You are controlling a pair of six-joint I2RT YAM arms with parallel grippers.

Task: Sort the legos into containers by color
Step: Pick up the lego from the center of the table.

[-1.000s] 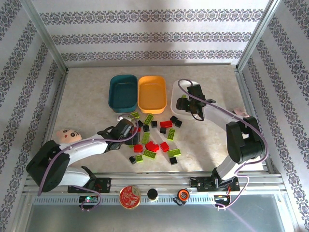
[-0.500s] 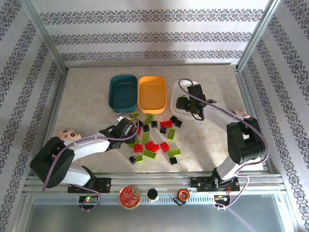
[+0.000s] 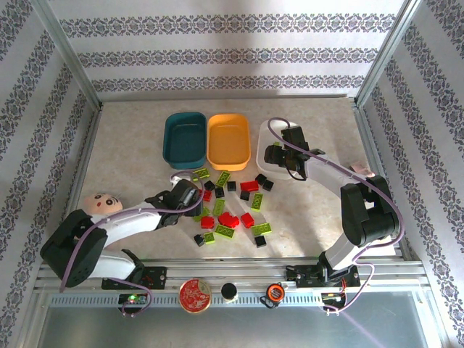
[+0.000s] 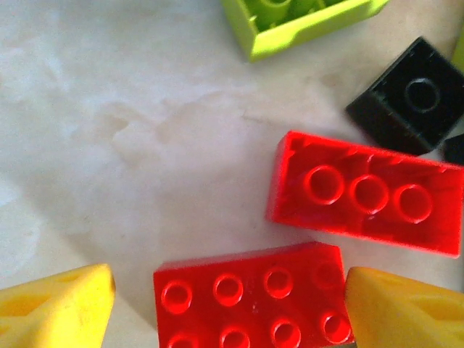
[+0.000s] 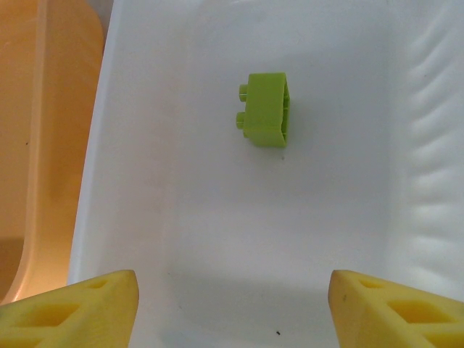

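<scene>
Red, lime and black legos [image 3: 233, 206] lie scattered on the table in front of the teal [image 3: 183, 138], orange [image 3: 228, 140] and white [image 3: 264, 142] containers. My left gripper [image 3: 194, 197] is low over the pile's left side. It is open [image 4: 228, 308] astride a red oblong brick [image 4: 250, 297]; the right finger [image 4: 406, 312] touches the brick's end and the left finger [image 4: 54, 312] stands apart. My right gripper [image 3: 279, 154] hangs open [image 5: 232, 308] and empty over the white tray [image 5: 217, 217], where one lime brick [image 5: 267, 109] lies.
A second red brick [image 4: 366, 192], a black brick [image 4: 409, 98] and a lime brick [image 4: 297, 22] lie just beyond the left fingers. A doll's head [image 3: 101, 203] sits at the left. A red disc [image 3: 194, 296], black knob [image 3: 230, 291] and small roll [image 3: 274, 293] line the front rail.
The left gripper has shifted slightly among the bricks at the pile's left side. The right arm has stayed still over the white tray.
</scene>
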